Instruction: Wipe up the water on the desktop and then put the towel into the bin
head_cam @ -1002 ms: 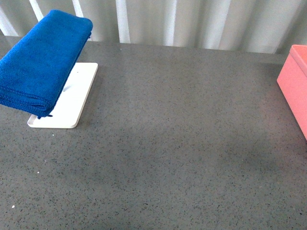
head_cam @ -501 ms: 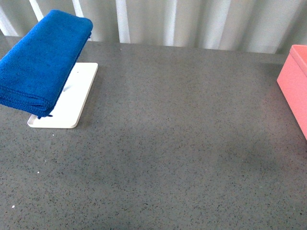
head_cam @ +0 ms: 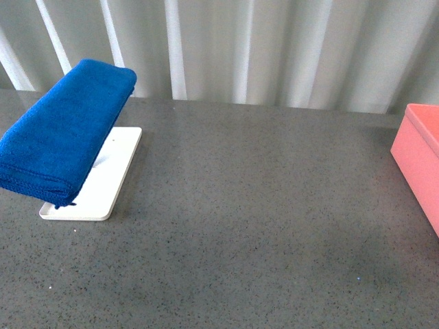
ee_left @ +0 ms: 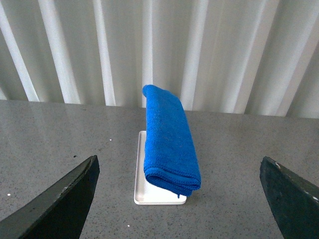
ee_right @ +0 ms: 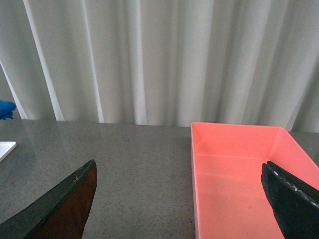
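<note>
The folded blue towel [head_cam: 65, 130] rests raised over a small white tray [head_cam: 103, 185] at the left of the speckled grey desktop [head_cam: 254, 226]. It also shows in the left wrist view [ee_left: 168, 137], ahead of my open left gripper [ee_left: 179, 199], which is apart from it. The salmon-pink bin [head_cam: 418, 161] stands at the right edge. In the right wrist view the bin [ee_right: 239, 174] is empty, and my open right gripper [ee_right: 179, 204] is near its left wall. No water is discernible on the desktop. Neither arm shows in the front view.
White pleated curtains [head_cam: 240, 48] hang behind the desktop's far edge. The white tray [ee_left: 149, 191] lies under the towel. A tray corner [ee_right: 6, 149] and a bit of the towel [ee_right: 5, 108] show at the side of the right wrist view.
The front view has tilted upward: the towel, tray and bin sit lower in the picture and more curtain shows. Nothing on the desktop has moved.
</note>
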